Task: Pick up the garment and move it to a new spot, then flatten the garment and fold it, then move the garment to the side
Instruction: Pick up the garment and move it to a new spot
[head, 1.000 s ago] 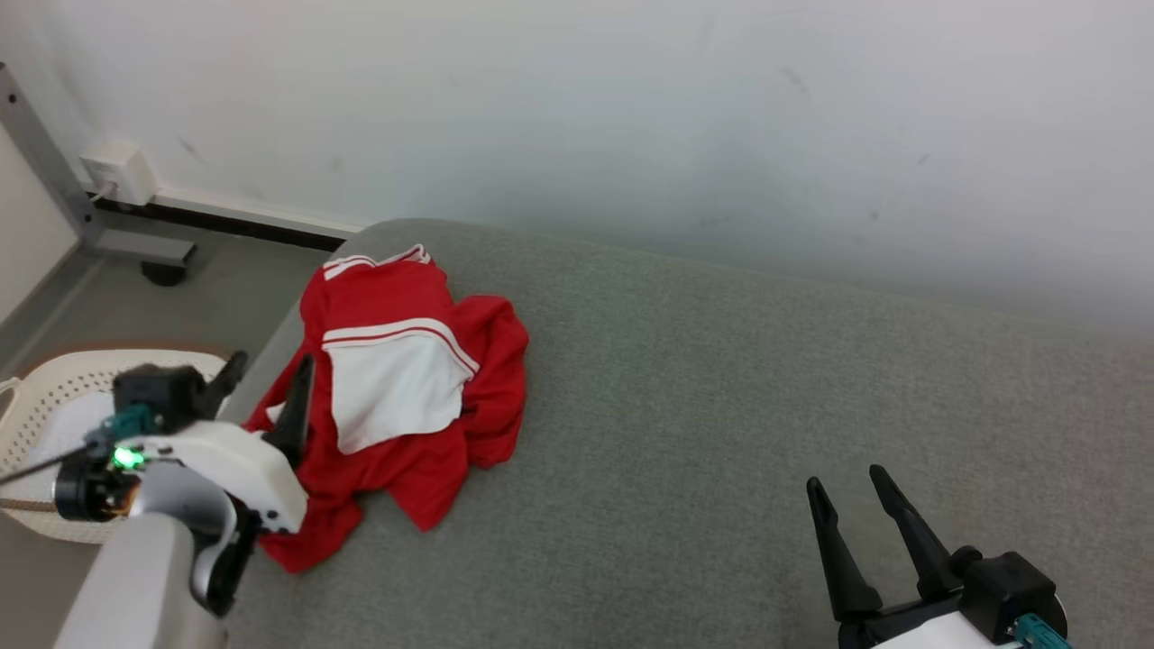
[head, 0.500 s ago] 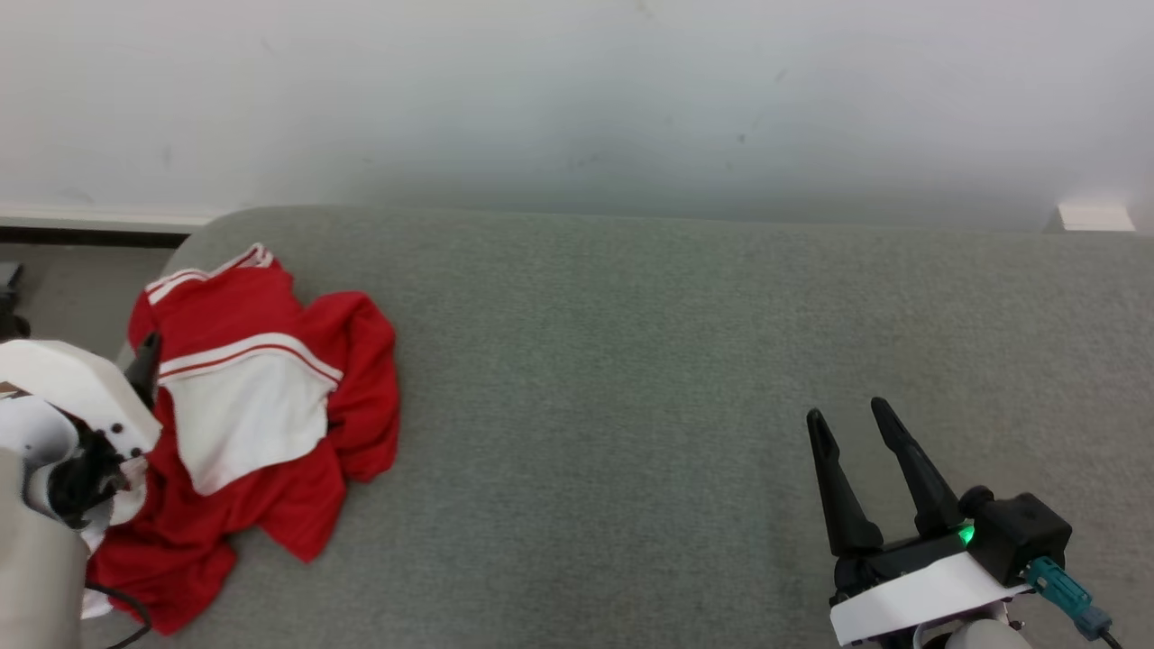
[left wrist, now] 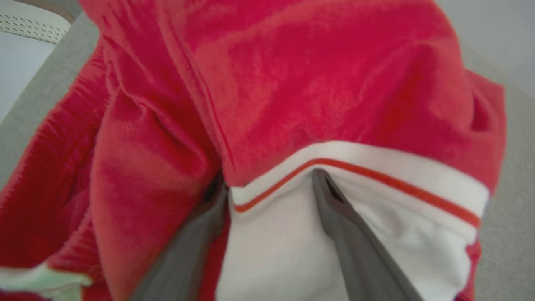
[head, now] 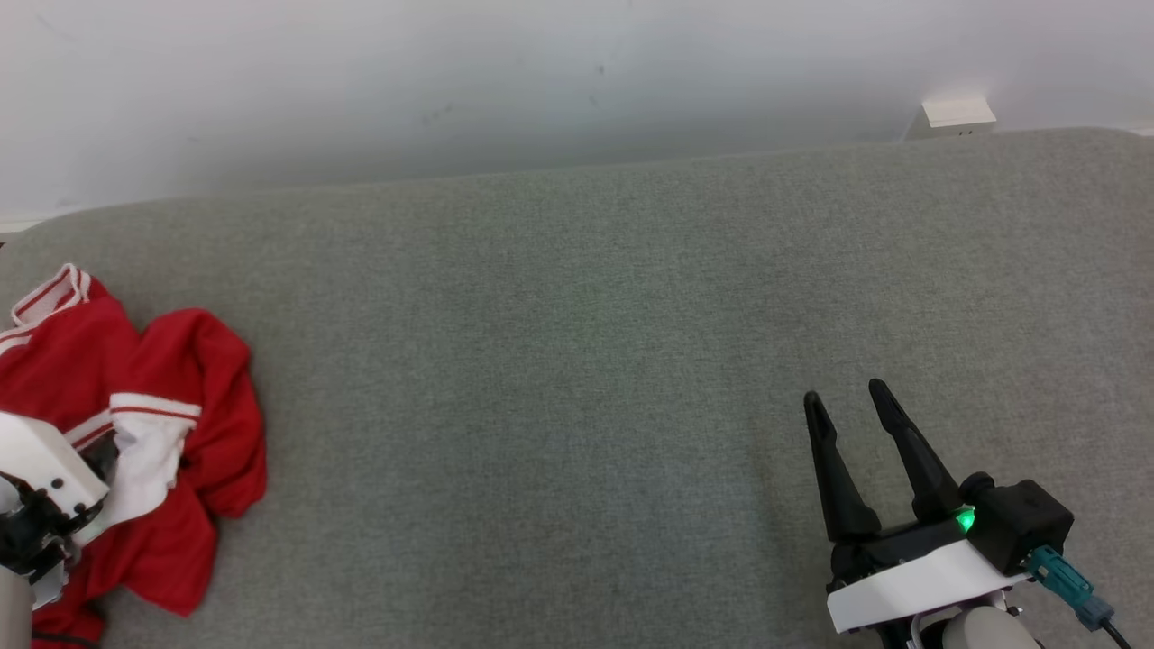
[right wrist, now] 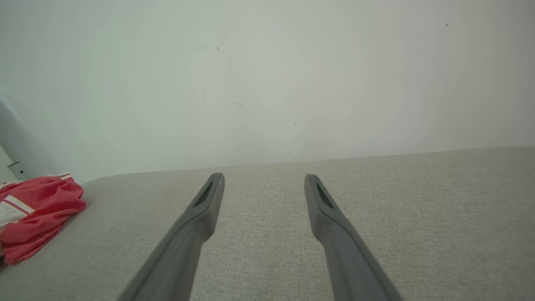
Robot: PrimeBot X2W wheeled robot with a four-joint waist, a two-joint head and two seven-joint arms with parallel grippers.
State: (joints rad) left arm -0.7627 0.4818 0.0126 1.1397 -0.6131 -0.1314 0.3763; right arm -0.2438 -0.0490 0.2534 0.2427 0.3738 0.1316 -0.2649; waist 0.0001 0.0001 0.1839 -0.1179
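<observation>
1. The red-and-white garment [head: 171, 406] lies crumpled on the grey counter [head: 541, 406], at the 9 o'clock edge of the head view.
2. The left end effector [left wrist: 269, 179] is open and pressed into the garment. In the left wrist view, one finger tip is tucked under a red fold near the centre, and the other lies on the white panel just below the red stripe.
3. The right end effector [head: 845, 392] is open and empty. It sits at 4 o'clock over bare counter, well apart from the garment, with its fingers pointing to 12 o'clock toward the pale wall [head: 451, 72].
</observation>
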